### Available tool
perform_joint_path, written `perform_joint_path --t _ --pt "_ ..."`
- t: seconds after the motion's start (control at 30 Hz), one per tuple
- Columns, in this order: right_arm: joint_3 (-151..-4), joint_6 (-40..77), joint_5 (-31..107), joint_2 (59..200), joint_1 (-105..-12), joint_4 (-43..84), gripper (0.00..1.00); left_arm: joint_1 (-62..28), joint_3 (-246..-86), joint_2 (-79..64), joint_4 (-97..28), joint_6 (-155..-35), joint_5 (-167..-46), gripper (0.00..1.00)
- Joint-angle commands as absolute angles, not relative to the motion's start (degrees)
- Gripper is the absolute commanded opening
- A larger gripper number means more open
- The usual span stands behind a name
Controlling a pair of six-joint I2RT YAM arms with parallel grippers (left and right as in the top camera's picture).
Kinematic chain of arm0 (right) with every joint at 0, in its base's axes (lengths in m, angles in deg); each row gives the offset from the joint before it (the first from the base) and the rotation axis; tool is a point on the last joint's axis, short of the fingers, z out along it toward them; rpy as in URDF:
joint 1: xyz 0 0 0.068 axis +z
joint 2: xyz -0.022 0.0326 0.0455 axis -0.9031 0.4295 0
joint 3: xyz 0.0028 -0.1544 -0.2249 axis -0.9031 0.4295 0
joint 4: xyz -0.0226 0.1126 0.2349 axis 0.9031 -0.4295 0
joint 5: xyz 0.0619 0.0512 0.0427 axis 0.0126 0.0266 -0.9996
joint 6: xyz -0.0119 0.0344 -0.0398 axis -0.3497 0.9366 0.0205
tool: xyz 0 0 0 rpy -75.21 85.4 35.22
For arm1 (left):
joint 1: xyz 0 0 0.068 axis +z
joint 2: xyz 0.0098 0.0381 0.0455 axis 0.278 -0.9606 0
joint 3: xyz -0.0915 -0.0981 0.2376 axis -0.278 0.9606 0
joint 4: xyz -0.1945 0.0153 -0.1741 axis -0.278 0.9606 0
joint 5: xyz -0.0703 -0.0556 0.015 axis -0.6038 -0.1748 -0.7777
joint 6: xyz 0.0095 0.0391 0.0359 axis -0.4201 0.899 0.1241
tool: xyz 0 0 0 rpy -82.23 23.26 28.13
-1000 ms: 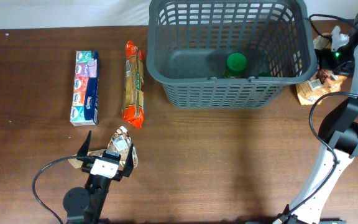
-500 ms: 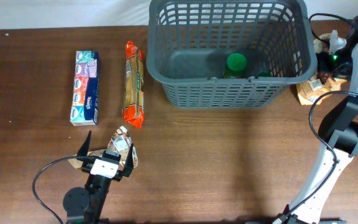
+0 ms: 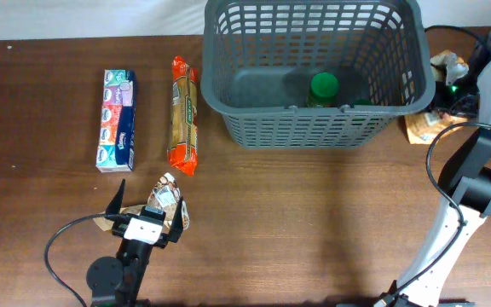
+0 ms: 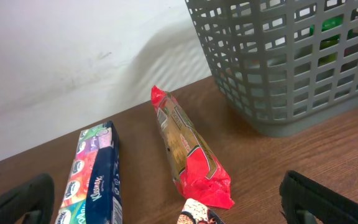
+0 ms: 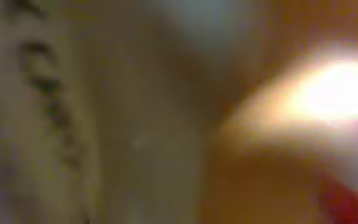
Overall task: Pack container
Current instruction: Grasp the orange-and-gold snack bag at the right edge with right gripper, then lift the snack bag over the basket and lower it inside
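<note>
Matt grey plastic basket [image 3: 314, 128] on a dark, smooth wood-grain table [image 3: 314, 213], beside a glossy, crinkled film wrapper [image 3: 184, 115].

Wooden table [image 3: 314, 213] carries the container [image 3: 314, 128], tissue box [image 3: 117, 119], cracker pack [image 3: 184, 115], pouch [image 3: 167, 200]

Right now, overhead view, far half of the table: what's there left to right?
Kleenex tissue pack → red-ended biscuit sleeve → container → tan pouch just past the container's right end.
</note>
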State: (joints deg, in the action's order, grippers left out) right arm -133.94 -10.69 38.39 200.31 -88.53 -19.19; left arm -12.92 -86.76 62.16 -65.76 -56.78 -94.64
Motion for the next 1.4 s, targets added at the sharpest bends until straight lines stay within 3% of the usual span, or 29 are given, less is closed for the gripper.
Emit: perform_joint_path --t 0.0,0.03,0.37,0.9,1.37 --pt "-130.75 -9.95 38.47 203.29 -88.09 -20.92 0.15 -13.16 -86.50 62.09 -65.52 -56.10 -94.84 0.99" --pt "-130.75 -9.75 38.43 203.29 -88.09 -20.90 0.04 -13.16 -86.50 62.09 -65.52 -56.10 -94.84 0.99" --pt "-136.76 -1.97 38.41 203.00 -89.65 -22.82 0.04 -13.16 -86.50 62.09 -65.52 -56.10 -94.86 0.99" --pt "-183.71 7.21 32.66 202.41 -97.60 -42.41 0.04 -13.16 -86.50 62.09 -65.52 -56.10 -94.84 0.99" --pt "-183.58 7.16 27.20 181.17 -92.49 -37.38 0.04 -13.16 -86.50 62.12 -65.52 -56.10 -94.86 0.99"
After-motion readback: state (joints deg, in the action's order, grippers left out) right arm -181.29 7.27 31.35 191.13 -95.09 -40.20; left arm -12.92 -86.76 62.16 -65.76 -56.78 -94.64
